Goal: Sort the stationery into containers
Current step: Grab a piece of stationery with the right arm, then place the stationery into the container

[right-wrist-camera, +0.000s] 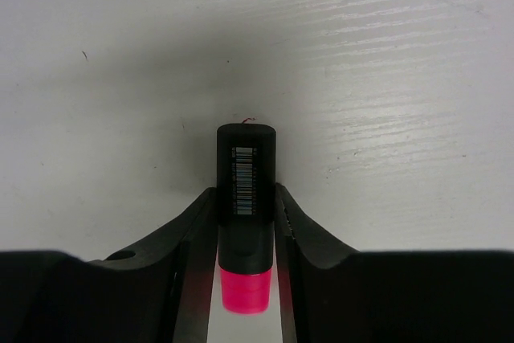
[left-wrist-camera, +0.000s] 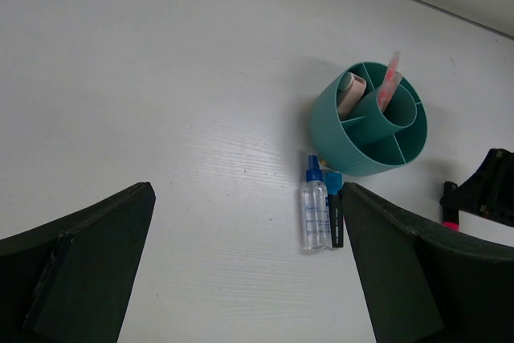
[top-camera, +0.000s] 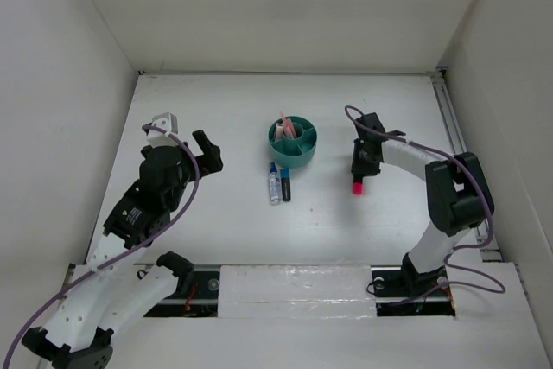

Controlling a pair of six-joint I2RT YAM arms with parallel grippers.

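The round teal organizer (top-camera: 292, 142) stands mid-table and also shows in the left wrist view (left-wrist-camera: 369, 118). Thin pink pencils (top-camera: 282, 124) (left-wrist-camera: 389, 78) stand in its central cup, and a tan-pink item (left-wrist-camera: 351, 92) sits in a ring compartment. A blue-capped clear bottle (top-camera: 274, 185) (left-wrist-camera: 315, 213) and a dark marker (top-camera: 285, 184) (left-wrist-camera: 335, 214) lie side by side just in front of it. My right gripper (top-camera: 359, 170) (right-wrist-camera: 246, 193) is shut on the pink highlighter (top-camera: 356, 186) (right-wrist-camera: 246, 158), pink cap outward, low over the table right of the organizer. My left gripper (top-camera: 207, 151) (left-wrist-camera: 247, 198) is open and empty, left of the organizer.
A small grey-white bracket (top-camera: 164, 120) is fixed to my left wrist. White walls enclose the table on three sides. A metal rail (top-camera: 451, 118) runs along the right edge.
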